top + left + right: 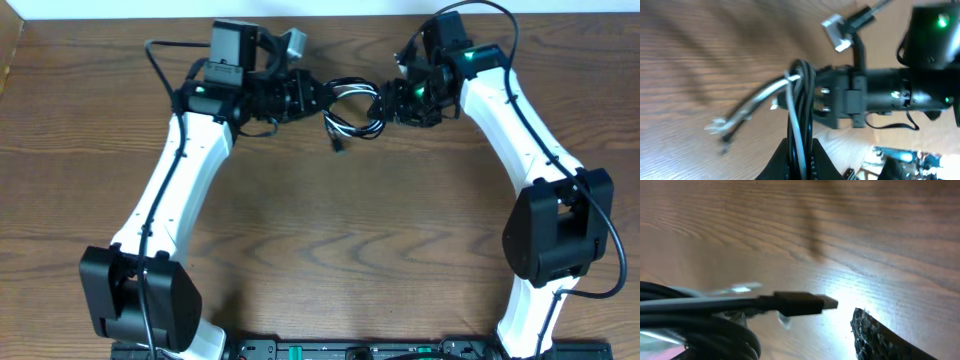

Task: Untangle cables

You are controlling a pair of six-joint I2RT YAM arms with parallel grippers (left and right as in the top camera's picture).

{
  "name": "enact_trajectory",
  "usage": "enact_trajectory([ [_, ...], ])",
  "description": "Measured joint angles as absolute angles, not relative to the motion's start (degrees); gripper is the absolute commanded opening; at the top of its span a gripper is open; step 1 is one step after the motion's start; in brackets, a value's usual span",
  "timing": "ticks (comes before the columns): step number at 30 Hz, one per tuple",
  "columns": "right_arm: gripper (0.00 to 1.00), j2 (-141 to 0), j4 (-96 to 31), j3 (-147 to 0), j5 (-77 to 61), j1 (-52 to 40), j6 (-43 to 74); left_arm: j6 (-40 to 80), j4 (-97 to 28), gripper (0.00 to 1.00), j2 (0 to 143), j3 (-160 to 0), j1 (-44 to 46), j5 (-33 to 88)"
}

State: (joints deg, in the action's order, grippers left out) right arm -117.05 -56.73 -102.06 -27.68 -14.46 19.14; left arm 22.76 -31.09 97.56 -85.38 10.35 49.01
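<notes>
Black, white cables (pixel 800 115) — in left tool (pixel 799 156)

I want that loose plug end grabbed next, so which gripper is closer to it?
Right, narrowly. In the overhead view the plug end lies just below the left gripper; but the right wrist view shows it close to the right gripper's open fingers.

Brown wooden table (pixel 335 240)
Its grain ran in long wavy bands, and a pale glare lay on it in the right wrist view
</notes>
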Motion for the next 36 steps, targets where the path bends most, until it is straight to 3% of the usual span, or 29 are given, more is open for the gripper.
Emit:
enact_trajectory([
  [4,0.59,-117.05,-59.24,-102.72,-29.47,-13.5,20.25,23.81,-32.36,0.08,97.78,-84.93,6.87,50.74],
  [9,0.56,-120.81,-63.33,-101.6,-13.8,-4.73,21.5,23.99,-33.65,0.07,97.3,-85.01,-2.98,49.1],
  [13,0.59,-121.51,-62.22,-100.71,-10.98,-3.62,21.1,23.68,-35.27,0.08,97.3,-85.01,-2.44,48.75],
  [25,0.66,-121.47,-46.59,-100.66,-46.19,-8.67,-2.33,22.65,-38.15,0.07,97.21,-85.01,-0.14,49.15],
  [36,0.63,-121.45,-44.6,-100.66,-51.37,-16.01,-9.37,22.7,-39.66,0.07,97.19,-85.01,8.78,49.39],
])
